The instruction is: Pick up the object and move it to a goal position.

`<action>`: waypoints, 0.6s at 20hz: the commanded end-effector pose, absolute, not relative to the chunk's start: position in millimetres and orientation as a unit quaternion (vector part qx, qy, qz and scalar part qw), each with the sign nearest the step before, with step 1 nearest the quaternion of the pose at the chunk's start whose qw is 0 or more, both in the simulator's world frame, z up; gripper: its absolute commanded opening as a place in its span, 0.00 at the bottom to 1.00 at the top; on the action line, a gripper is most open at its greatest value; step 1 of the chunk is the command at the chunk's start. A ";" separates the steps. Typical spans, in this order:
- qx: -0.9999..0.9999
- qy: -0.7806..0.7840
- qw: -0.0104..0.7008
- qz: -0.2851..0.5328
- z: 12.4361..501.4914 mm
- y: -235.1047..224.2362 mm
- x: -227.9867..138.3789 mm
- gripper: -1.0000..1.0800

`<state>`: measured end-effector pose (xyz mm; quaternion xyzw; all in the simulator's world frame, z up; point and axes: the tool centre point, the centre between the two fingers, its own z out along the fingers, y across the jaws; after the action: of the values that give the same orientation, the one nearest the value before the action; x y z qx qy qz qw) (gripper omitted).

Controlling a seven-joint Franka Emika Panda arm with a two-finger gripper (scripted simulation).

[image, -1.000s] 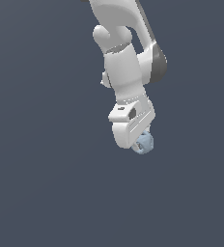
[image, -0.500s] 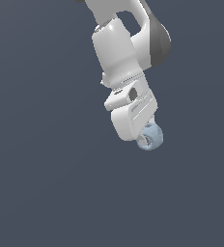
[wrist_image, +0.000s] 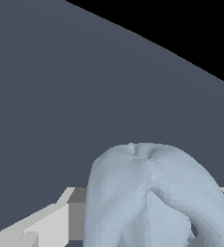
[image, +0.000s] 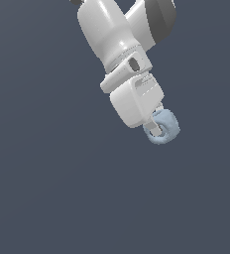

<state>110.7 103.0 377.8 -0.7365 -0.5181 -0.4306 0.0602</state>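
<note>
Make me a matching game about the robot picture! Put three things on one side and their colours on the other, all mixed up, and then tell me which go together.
Things:
1. the lump held in the jaws
2. the robot arm
3. the background

Colours:
A. dark slate grey
B. pale blue-grey
C. white

Right pairs: 1-B, 2-C, 3-A.

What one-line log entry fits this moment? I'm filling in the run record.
phase: carry | gripper: shut on lump | fingers: at both sides of lump | lump: off the floor | goal: not visible
</note>
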 end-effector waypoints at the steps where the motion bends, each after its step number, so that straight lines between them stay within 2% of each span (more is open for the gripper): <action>1: -0.719 -0.526 0.063 -0.449 397.1 101.9 111.3 0.00; 12: -0.647 -0.553 0.077 -0.519 471.4 94.1 107.0 0.00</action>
<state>108.2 95.0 462.2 -0.6564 -0.5499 -0.5109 0.0753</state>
